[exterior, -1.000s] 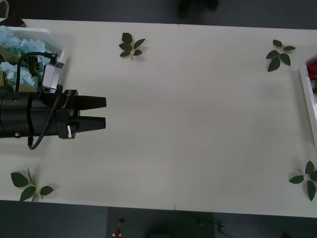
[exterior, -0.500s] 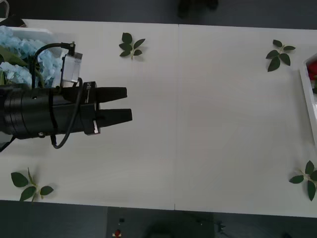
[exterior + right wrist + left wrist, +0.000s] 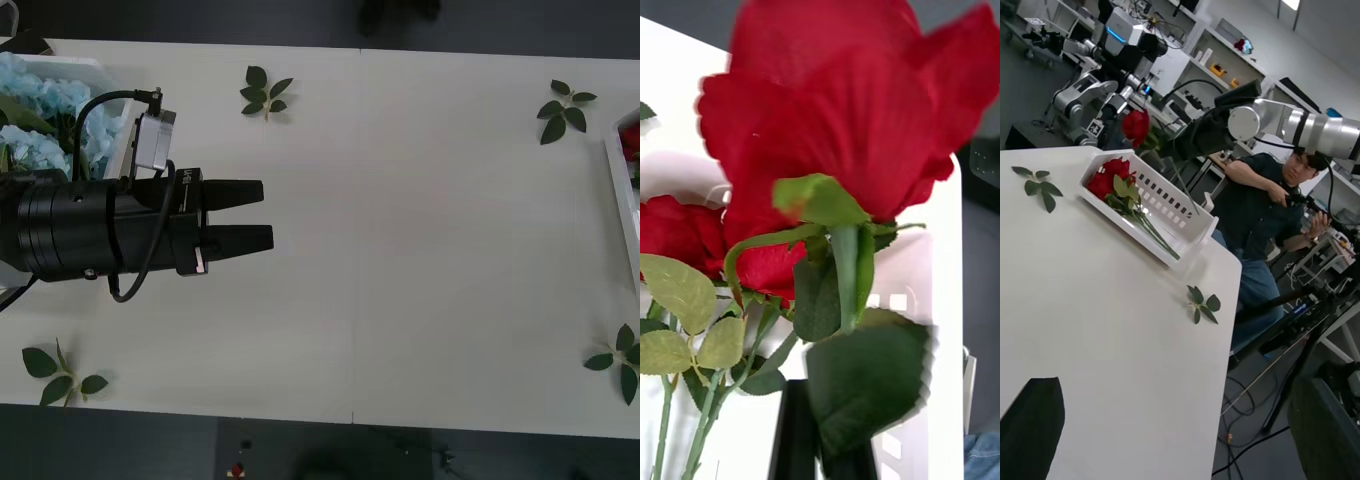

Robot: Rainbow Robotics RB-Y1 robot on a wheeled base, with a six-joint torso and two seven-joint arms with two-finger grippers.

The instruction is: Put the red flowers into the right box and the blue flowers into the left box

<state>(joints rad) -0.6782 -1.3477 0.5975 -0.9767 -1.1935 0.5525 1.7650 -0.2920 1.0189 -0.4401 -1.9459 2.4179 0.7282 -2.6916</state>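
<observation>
Right gripper [image 3: 1166, 152] clamps a red rose [image 3: 1136, 126] over the right box [image 3: 1178, 217]; left gripper [image 3: 258, 215] wide open, empty.

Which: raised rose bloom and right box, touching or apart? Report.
Apart. Left wrist view: the right gripper holds the raised rose clear above the right box, background showing between.

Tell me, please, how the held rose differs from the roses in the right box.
The held rose hangs above the right box, clamped by the right gripper; the boxed roses lie flat on its bottom. The held rose is alone; the boxed roses are bunched. All have deep-red blooms and green stems. The left gripper hovers open over the table.
</observation>
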